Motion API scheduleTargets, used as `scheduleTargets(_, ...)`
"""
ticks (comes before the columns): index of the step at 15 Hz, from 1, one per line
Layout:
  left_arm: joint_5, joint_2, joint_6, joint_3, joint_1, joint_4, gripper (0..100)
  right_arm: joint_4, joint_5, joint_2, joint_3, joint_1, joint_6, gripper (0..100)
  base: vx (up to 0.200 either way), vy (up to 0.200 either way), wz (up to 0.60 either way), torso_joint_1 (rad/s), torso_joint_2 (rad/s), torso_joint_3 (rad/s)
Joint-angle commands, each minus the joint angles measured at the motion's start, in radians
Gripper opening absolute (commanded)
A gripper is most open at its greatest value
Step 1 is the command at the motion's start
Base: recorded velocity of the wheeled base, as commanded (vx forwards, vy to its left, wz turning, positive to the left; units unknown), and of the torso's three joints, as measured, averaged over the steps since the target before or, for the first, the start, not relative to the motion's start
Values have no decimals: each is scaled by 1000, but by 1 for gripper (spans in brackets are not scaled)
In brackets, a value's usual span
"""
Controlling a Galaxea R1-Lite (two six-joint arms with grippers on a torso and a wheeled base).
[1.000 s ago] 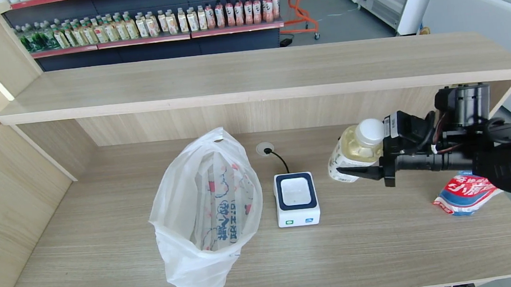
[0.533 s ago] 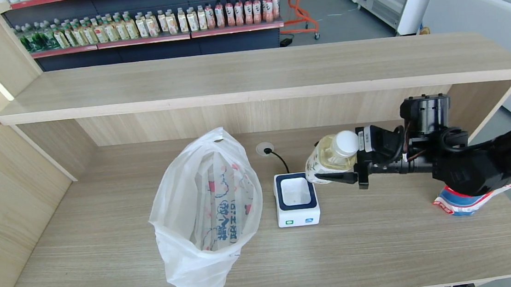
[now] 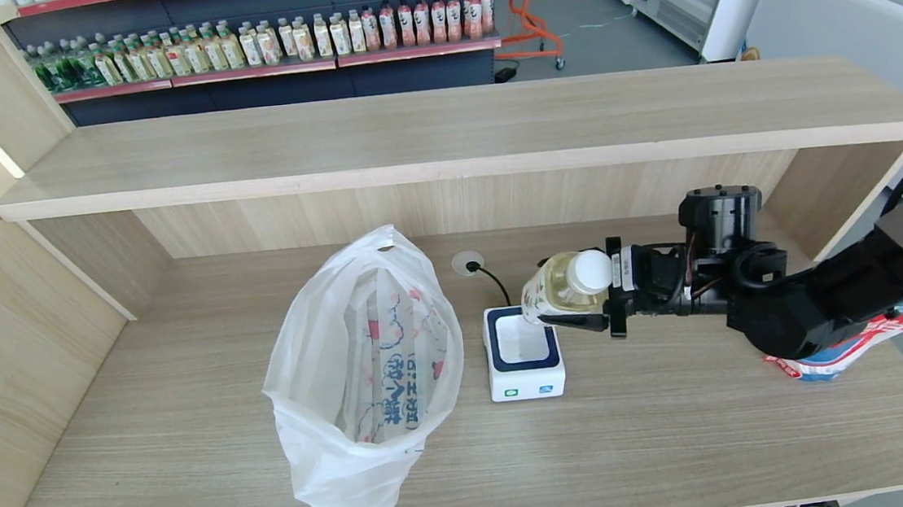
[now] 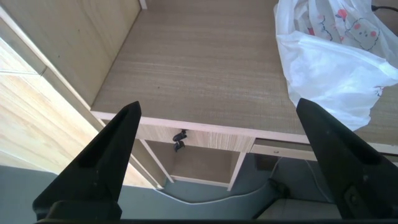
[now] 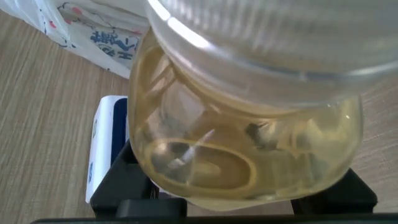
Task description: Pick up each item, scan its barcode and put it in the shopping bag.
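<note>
Pale-yellow drink bottle point(image 3: 557, 289): clear plastic with a white cap point(image 3: 589, 272), held tilted in the air over the 1 o'clock corner of the scanner, with the cap pointing toward 3 o'clock. Seen from the right wrist, its liquid-filled body point(image 5: 249, 124) hung above the scanner point(image 5: 106, 149).
Right gripper point(image 3: 566, 302): its fingers were clamped on the bottle just below the cap, and its wrist lay toward 3 o'clock.
Scanner point(image 3: 522, 352): a small white box with a dark-framed window facing up, at the middle of the counter. Its black cable point(image 3: 495, 282) ran to a round hole point(image 3: 468, 263) at 11 o'clock.
Shopping bag point(image 3: 338, 451): thin white plastic with its mouth open, just beside the scanner at 9 o'clock. A printed pattern showed inside.
Snack packet point(image 3: 817, 364): red, white and blue, on the counter at 3 o'clock, partly covered from view.
Left gripper point(image 4: 217, 165): its fingers were spread wide and held nothing, off the counter's near edge, toward 7 o'clock from the bag.
Counter point(image 3: 679, 429): light wood grain.
</note>
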Motion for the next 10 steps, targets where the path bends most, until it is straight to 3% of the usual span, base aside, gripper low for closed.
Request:
scheduleTargets(1,1,0,0,0,-1,0,100,-16,0,27,-7,9,2,0,0,0,0,0,0,0)
scheduleTargets(10,1,0,0,0,-1,-1,100,-73,0,90,-53,30,15,0,0,0,0,0,0,0)
